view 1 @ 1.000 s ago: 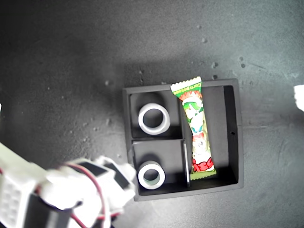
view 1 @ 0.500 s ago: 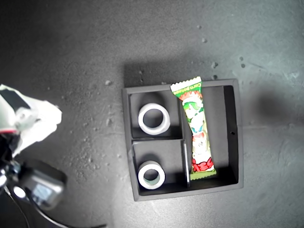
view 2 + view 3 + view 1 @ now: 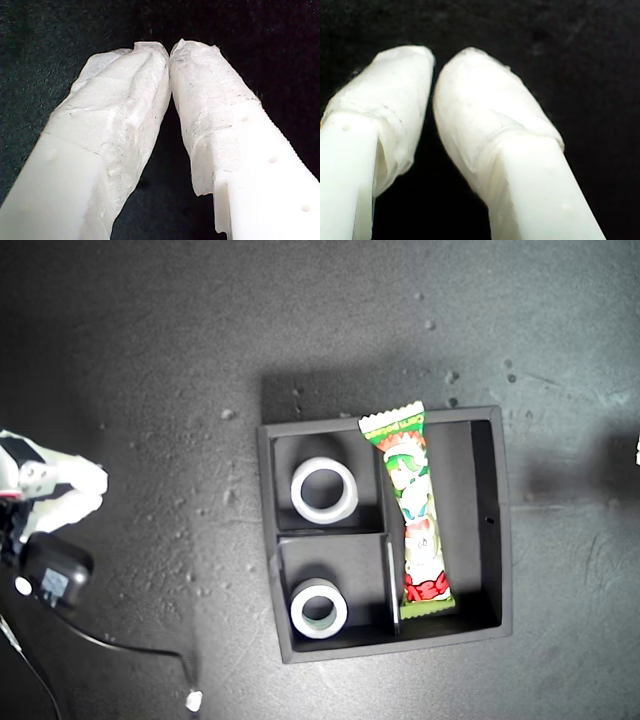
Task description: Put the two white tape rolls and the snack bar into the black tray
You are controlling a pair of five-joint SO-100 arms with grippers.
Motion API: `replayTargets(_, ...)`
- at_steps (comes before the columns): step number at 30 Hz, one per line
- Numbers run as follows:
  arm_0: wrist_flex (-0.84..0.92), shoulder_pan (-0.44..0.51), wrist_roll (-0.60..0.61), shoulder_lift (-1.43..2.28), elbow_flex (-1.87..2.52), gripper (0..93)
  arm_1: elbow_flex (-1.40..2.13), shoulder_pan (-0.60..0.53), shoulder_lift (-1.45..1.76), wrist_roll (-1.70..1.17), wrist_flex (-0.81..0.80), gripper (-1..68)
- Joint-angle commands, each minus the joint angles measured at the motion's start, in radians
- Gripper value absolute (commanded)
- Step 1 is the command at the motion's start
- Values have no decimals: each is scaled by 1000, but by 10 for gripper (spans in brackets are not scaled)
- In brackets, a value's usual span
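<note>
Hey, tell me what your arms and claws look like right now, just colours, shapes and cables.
My first claw and my second claw are white plastic, each with two tapered fingers wrapped in crinkly white tape. In the exterior view, an arm is white with a black block and a thin black cable.
</note>
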Motion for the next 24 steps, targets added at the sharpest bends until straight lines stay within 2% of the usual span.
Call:
replayTargets(1,34,15,-21,103,38,1,35,-12,11,6,-41,-6)
replayTargets(9,94,8,-17,216,101,1,121,-28,20,2,-81,-6)
replayTargets(13,114,8,-21,216,137,1,121,-29,20,29,-21,-5)
replayTargets(17,58,17,20,216,244,1,121,-40,20,9,-9,-3)
replayTargets(24,61,5,-58,218,290,2,121,-61,14,-9,23,0)
